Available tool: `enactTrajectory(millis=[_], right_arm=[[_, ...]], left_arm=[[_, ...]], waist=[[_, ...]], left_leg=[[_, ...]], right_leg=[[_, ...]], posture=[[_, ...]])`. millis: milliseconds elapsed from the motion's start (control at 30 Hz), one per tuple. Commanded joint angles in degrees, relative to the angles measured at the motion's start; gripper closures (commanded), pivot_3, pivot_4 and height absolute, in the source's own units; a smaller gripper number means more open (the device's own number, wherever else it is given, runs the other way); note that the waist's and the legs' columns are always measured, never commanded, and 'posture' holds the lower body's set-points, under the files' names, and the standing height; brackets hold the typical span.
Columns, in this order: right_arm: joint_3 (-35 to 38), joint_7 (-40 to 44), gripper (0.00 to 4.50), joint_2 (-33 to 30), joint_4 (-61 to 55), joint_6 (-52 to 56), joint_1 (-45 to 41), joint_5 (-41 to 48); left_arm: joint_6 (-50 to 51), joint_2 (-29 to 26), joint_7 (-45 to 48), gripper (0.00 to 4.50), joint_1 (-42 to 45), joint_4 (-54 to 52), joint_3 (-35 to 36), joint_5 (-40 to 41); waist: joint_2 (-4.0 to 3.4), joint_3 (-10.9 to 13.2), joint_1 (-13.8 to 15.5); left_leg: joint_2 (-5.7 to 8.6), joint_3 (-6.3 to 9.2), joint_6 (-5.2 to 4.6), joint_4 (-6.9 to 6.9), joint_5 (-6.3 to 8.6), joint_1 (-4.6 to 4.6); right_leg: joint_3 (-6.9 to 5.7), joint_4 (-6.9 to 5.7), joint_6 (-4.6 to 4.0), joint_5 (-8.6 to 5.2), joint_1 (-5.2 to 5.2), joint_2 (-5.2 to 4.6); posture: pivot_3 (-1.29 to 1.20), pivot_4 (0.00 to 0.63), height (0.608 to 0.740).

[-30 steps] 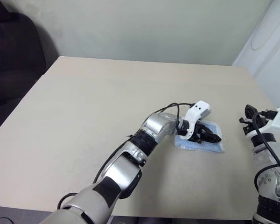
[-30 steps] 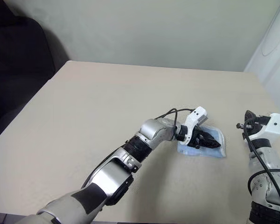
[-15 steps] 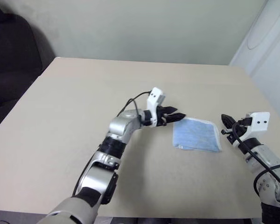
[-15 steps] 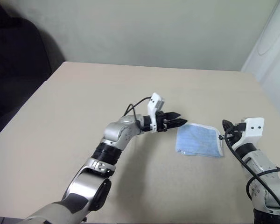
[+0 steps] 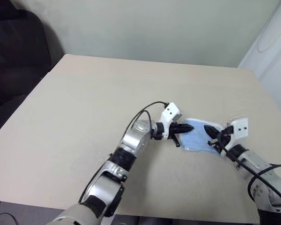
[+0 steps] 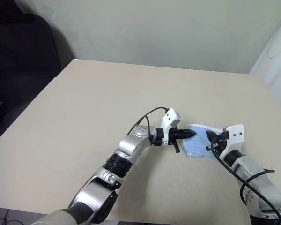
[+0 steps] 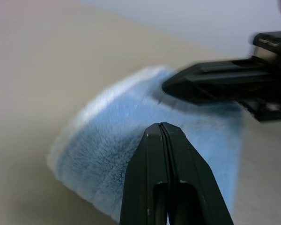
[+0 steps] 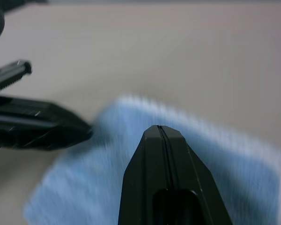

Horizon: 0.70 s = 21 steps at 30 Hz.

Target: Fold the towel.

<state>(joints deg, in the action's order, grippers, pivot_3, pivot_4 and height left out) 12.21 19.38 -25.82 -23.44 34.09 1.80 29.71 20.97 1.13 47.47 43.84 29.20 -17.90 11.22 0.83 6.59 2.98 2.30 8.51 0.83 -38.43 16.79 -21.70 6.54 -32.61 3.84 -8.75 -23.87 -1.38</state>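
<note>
The towel (image 5: 196, 137) is a small light-blue folded cloth lying flat on the beige table (image 5: 84, 108), right of centre. My left gripper (image 5: 189, 127) is shut, its tips over the towel's left edge. My right gripper (image 5: 209, 130) is shut too, its tips over the towel's right part, pointing toward the left one. In the left wrist view my closed fingers (image 7: 150, 178) hang above the blue pile (image 7: 98, 140), with the right gripper's fingers (image 7: 210, 86) just beyond. The right wrist view shows the same from the other side: closed fingers (image 8: 145, 183), towel (image 8: 93, 197). No cloth shows between either pair.
A dark chair (image 5: 18, 47) stands off the table's far left corner. A white panel (image 5: 274, 42) rises at the far right. The table's right edge runs close past my right arm, and bare tabletop spreads to the left and back.
The left gripper has shut and come back to the towel's left edge. The right gripper has come down and leftward over the towel. The view itself has shifted.
</note>
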Motion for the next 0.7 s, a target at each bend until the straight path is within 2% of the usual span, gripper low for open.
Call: enactTrajectory(millis=[33, 200, 333, 433, 533, 633, 700], right_arm=[[-1.34, 0.15, 4.50, 0.57, 3.24, -1.48, 0.65, -2.79], [-5.05, 0.49, 4.50, 2.72, 11.85, -4.66, 0.06, -7.67], [-4.25, -0.04, 4.50, 3.40, 10.72, -6.27, 0.55, -8.24], [-0.92, 0.10, 4.50, 3.23, 5.40, -6.12, 0.91, -5.55], [2.44, 1.23, 4.50, 1.54, -0.46, -4.33, 1.75, -2.08], [6.49, 2.52, 4.50, -1.12, -4.83, -1.45, 2.68, 2.13], [9.75, 3.60, 4.50, -3.21, -6.44, 0.57, 3.24, 5.27]], left_arm=[[-2.22, 1.97, -2.54, 4.47, 2.39, 7.20, -1.24, -3.88], [-4.60, 3.02, -2.87, 4.47, 3.49, 14.08, -1.52, -6.86], [-6.17, 3.05, -2.55, 4.47, 3.66, 13.23, 1.90, -5.06], [-4.47, 2.99, -0.89, 4.47, 2.61, 5.27, 7.90, 1.63], [2.07, 0.88, -0.05, 4.47, 0.50, -6.26, 13.42, 8.97], [7.51, -4.27, 0.10, 4.47, -2.94, -16.16, 17.40, 13.55], [8.32, -9.15, 0.31, 4.47, -6.09, -20.15, 18.53, 13.42]], waist=[[0.00, 0.00, -0.10], [0.06, -0.03, -0.43], [0.23, -0.03, -0.70], [0.15, 0.02, -0.86], [0.05, 0.01, -0.88], [0.02, -0.04, -0.86], [-0.01, -0.08, -0.88]], left_leg=[[-0.01, -0.03, 0.01, 0.01, 0.00, 0.03], [-0.04, -0.05, 0.00, 0.07, 0.00, 0.18], [-0.04, -0.02, 0.03, 0.10, 0.07, 0.56], [-0.04, -0.04, 0.02, 0.11, 0.08, 0.47], [-0.03, -0.05, 0.05, 0.13, 0.04, 0.01], [-0.01, -0.09, -0.02, 0.17, -0.02, -0.18], [-0.02, -0.11, -0.01, 0.20, 0.00, -0.10]], right_leg=[[0.00, -0.01, 0.01, 0.00, 0.00, 0.00], [0.00, -0.03, 0.07, -0.02, 0.09, 0.02], [0.00, 0.05, 0.17, -0.09, 0.46, 0.04], [0.00, 0.14, 0.18, -0.10, 0.40, 0.04], [-0.02, 0.10, 0.15, -0.07, -0.04, 0.05], [-0.02, -0.06, 0.08, 0.05, -0.08, 0.08], [-0.01, -0.12, 0.08, 0.04, -0.01, 0.11]], posture=[[0.00, 0.150, 0.740], [0.00, 0.150, 0.740], [0.00, 0.150, 0.740], [0.00, 0.150, 0.740], [0.00, 0.150, 0.740], [0.00, 0.150, 0.740], [0.00, 0.150, 0.740]])
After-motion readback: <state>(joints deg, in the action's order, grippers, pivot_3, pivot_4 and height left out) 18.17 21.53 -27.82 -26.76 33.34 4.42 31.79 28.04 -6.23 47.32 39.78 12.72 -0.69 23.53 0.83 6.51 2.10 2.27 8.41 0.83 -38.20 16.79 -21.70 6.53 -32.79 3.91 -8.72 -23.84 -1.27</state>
